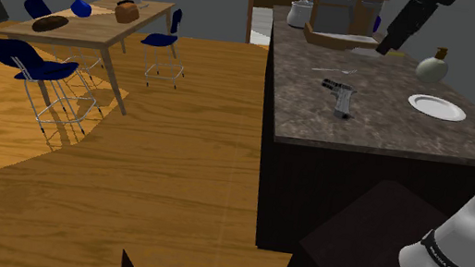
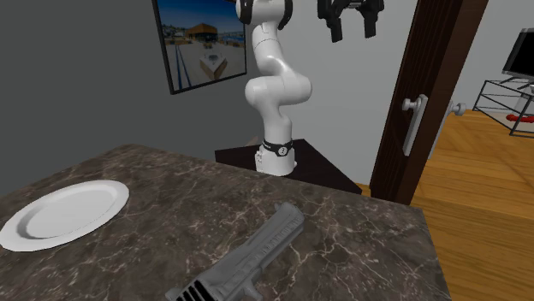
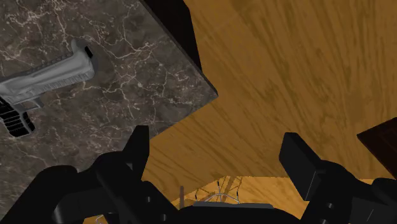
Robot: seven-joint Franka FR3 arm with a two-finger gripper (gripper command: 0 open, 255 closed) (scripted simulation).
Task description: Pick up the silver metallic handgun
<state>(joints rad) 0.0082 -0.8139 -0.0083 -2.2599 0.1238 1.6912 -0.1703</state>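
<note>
Parted fingers [image 3: 137, 153] well apart from handgun [image 3: 48, 76]

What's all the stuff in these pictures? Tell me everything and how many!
handgun: one, silver-grey, lying flat on the counter, nothing touching it
counter: one, dark marbled stone
plate: one, white, on the counter, to the shoulder view's right of the handgun
round bottle: one, pale, on the counter behind the plate
dining table: one, wooden, across the wooden floor
chairs: three, blue, around the dining table
framed picture: one, on the grey wall behind the arm
door: one, dark brown, pale handle
arm: one, white with dark joints
gripper: one, black, fingers apart, high above the counter
</note>
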